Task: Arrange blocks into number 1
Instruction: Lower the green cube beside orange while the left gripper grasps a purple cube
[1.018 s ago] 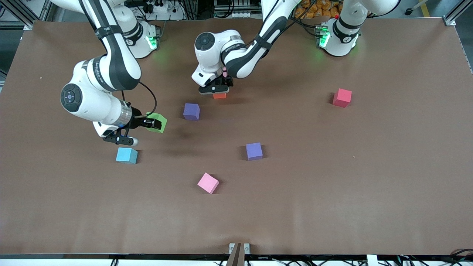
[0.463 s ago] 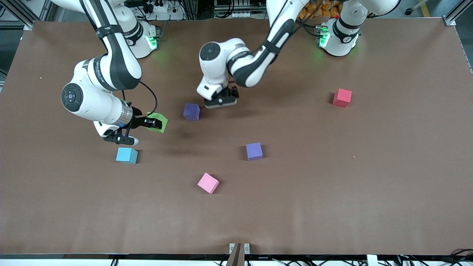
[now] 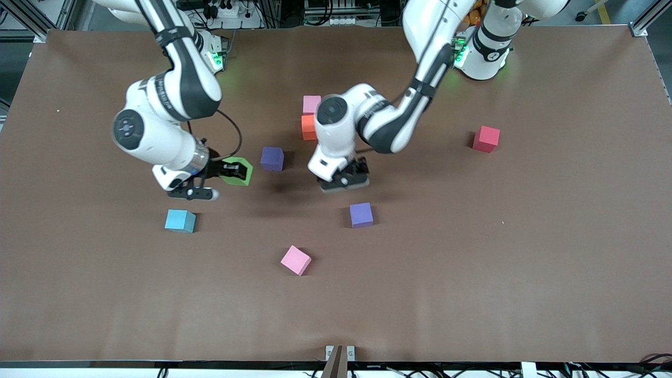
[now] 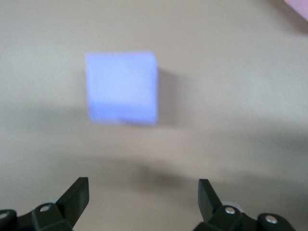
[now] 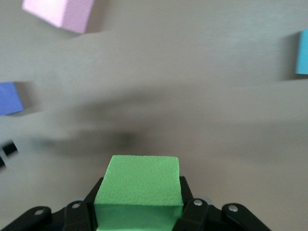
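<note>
While the right gripper [image 3: 234, 172] hangs in the air over the table [image 3: 525, 252] toward the right arm's end, its fingers are clamped on the green block [image 3: 239, 171], which is held clear of the surface just beside the darker purple block [image 3: 272, 158]. In the same front view the left gripper [image 3: 347, 180] is up over bare tabletop, jaws spread wide and holding nothing, and the lighter purple block [image 3: 361, 214] lies on the table a little nearer to the front camera than the spot below it. The orange block [image 3: 308, 127] sits farther from the front camera, touching a pink block [image 3: 311, 104] that lies farther still, and both are partly hidden by the left arm. A second pink block [image 3: 295, 260] lies turned at an angle, nearest the front camera of all the blocks. A blue block [image 3: 180, 220] rests toward the right arm's end and a red block [image 3: 486, 138] toward the left arm's end, well apart from the others. In the left wrist view the two dark fingertips [image 4: 77, 195] stand wide apart, with the lighter purple block [image 4: 122, 87] ahead of them and not between them. In the right wrist view the green block [image 5: 138, 190] fills the gap between the fingers [image 5: 79, 214], gripped on two sides, while a pink block [image 5: 60, 13], a purple block [image 5: 9, 98] and the blue block [image 5: 302, 52] lie on the table below.
</note>
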Tool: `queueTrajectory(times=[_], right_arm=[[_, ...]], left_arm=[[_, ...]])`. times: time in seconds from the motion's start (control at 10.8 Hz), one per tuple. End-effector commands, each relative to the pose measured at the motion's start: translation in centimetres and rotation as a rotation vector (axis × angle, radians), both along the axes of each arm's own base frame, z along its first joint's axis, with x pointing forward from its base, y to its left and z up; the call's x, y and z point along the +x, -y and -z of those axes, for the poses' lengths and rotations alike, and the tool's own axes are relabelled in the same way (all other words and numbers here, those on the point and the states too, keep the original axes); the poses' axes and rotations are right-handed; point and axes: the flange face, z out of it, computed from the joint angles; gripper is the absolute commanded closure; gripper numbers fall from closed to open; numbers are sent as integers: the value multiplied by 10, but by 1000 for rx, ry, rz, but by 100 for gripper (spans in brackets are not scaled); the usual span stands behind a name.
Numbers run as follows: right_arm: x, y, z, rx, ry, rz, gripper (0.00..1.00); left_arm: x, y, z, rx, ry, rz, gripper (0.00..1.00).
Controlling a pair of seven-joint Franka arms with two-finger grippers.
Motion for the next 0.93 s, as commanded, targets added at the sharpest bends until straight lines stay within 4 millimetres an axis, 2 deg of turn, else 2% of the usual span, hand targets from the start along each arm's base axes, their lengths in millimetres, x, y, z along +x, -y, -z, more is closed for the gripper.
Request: queueTrajectory(times=[0.0,0.28,0.56,0.83], right_arm=[[-21,-45,5,-6,34,-68,40],[-56,-110,27,-44,16,-59,40],[-87,-144,40,-72,-13,-58,40],[-97,-167,72,-91,20,-54,41]], left_arm=[[40,-23,6,-27,18,5,0],[58,-28,12,-66,62,-9,0],[61,-24,24,-84,76,-19,0],[61,-25,26,-83,72,-16,0]])
